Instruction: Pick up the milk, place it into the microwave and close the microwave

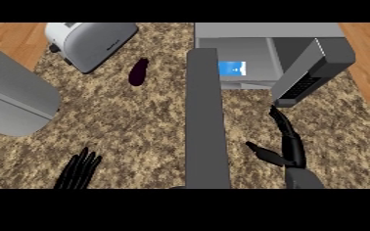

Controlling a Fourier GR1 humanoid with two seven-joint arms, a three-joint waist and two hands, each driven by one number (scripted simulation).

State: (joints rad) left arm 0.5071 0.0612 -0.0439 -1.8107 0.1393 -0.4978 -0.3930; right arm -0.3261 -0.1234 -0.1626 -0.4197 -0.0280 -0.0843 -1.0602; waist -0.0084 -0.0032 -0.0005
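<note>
Already the milk sits inside the microwave, just right of the hinge end of the open door — a long slab running from the oven straight toward the robot. The right hand, fingers straight, thumb spread, holding nothing, lies nearer, on the door's inner side and probably in its swing. The left hand rests open at the lower edge, farther off yet on the outer face — likely the side to push. The door's near end is cut off below.
</note>
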